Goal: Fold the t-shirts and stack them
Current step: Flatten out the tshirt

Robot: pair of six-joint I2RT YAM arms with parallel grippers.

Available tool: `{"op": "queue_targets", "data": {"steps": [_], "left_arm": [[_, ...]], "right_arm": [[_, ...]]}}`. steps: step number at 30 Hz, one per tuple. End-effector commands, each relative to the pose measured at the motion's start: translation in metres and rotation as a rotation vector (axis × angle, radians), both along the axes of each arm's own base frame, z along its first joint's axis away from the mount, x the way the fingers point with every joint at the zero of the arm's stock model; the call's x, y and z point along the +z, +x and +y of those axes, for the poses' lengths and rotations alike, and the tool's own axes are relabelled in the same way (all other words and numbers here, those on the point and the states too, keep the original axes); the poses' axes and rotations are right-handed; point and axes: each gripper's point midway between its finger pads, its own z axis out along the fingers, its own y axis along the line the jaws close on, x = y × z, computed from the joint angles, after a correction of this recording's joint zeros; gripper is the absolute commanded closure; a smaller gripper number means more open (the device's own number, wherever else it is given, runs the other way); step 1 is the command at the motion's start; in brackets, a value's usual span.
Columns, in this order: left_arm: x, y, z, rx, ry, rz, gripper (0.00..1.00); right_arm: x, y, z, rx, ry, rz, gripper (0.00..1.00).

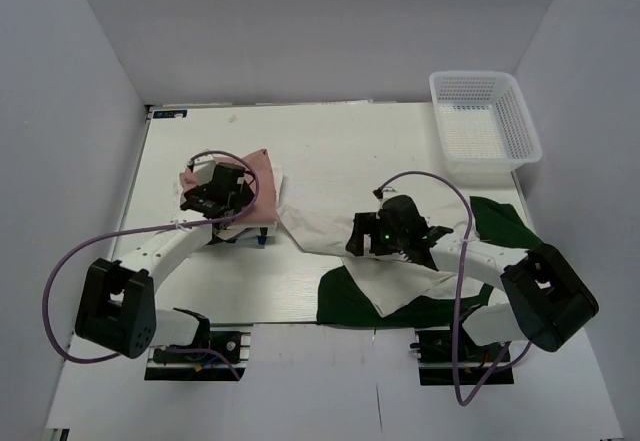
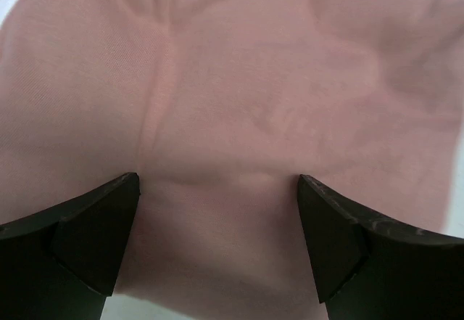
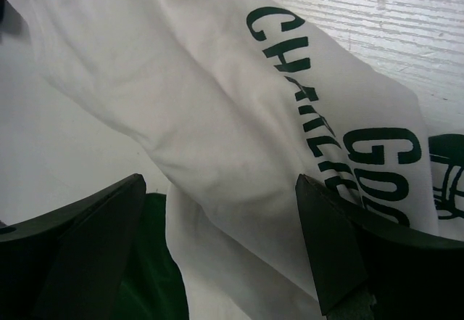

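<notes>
A folded dusty pink t-shirt (image 1: 256,173) lies at the left of the table on white cloth (image 1: 283,183). My left gripper (image 1: 215,199) hovers just over it, open and empty. In the left wrist view the pink t-shirt (image 2: 239,80) fills the frame between the open fingers (image 2: 94,233). A cream-white t-shirt (image 1: 390,279) with dark green parts (image 1: 345,299) lies crumpled at centre-right. My right gripper (image 1: 366,236) is open just above it. In the right wrist view the cream t-shirt (image 3: 217,102) shows green lettering (image 3: 304,102) and lies between the gripper (image 3: 221,182) jaws.
A white plastic mesh basket (image 1: 520,126) stands at the far right corner. The table (image 1: 340,141) is white, with grey walls on three sides. A small blue item (image 1: 262,240) peeks out below the pink stack. More green cloth (image 1: 500,223) lies beside the right arm.
</notes>
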Motion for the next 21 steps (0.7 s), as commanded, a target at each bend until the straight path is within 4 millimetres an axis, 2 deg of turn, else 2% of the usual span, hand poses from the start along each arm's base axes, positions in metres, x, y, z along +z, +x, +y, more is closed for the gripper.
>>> {"op": "queue_targets", "data": {"steps": [1, 3, 6, 9, 10, 11, 13, 15, 16, 17, 18, 19, 21], "left_arm": [[-0.022, 0.005, 0.013, 0.045, 0.026, -0.017, 0.00], [-0.038, 0.007, 0.009, 0.029, 0.002, 0.002, 0.00], [-0.052, 0.014, 0.014, 0.046, 0.009, 0.049, 0.00], [-0.050, 0.030, 0.022, 0.081, 0.013, 0.041, 0.00], [-0.055, 0.038, 0.024, 0.086, 0.020, 0.043, 0.00], [-0.048, 0.050, 0.026, 0.083, 0.050, 0.025, 0.00], [-0.048, 0.065, 0.040, 0.109, 0.077, 0.033, 0.00], [-0.048, 0.091, 0.051, 0.104, 0.118, 0.042, 0.00], [-0.037, 0.109, 0.054, 0.098, 0.130, 0.015, 0.00], [-0.038, 0.117, 0.056, 0.075, 0.140, 0.026, 0.00], [-0.053, 0.122, 0.060, 0.064, 0.152, 0.070, 0.00], [-0.048, 0.134, 0.067, 0.066, 0.144, 0.062, 0.00], [-0.061, 0.146, 0.082, 0.055, 0.164, 0.088, 0.00]], "right_arm": [[0.011, 0.003, 0.009, 0.062, 0.027, -0.042, 0.10], [0.011, 0.003, 0.013, 0.073, 0.035, -0.035, 0.10], [0.008, 0.006, 0.015, 0.063, 0.038, -0.023, 0.10], [0.009, 0.010, 0.015, 0.049, 0.038, -0.034, 0.10], [0.010, 0.012, 0.015, 0.043, 0.040, -0.037, 0.10], [0.012, 0.014, 0.015, 0.032, 0.043, -0.043, 0.10], [0.017, 0.020, 0.014, 0.018, 0.046, -0.070, 0.10], [0.021, 0.024, 0.013, 0.000, 0.049, -0.088, 0.10], [0.024, 0.028, 0.011, -0.015, 0.053, -0.106, 0.10], [0.023, 0.027, 0.010, -0.019, 0.053, -0.106, 0.10], [0.026, 0.029, 0.009, -0.027, 0.060, -0.117, 0.10], [0.026, 0.031, 0.007, -0.040, 0.054, -0.122, 0.10], [0.026, 0.032, 0.003, -0.055, 0.046, -0.132, 0.10]]}}
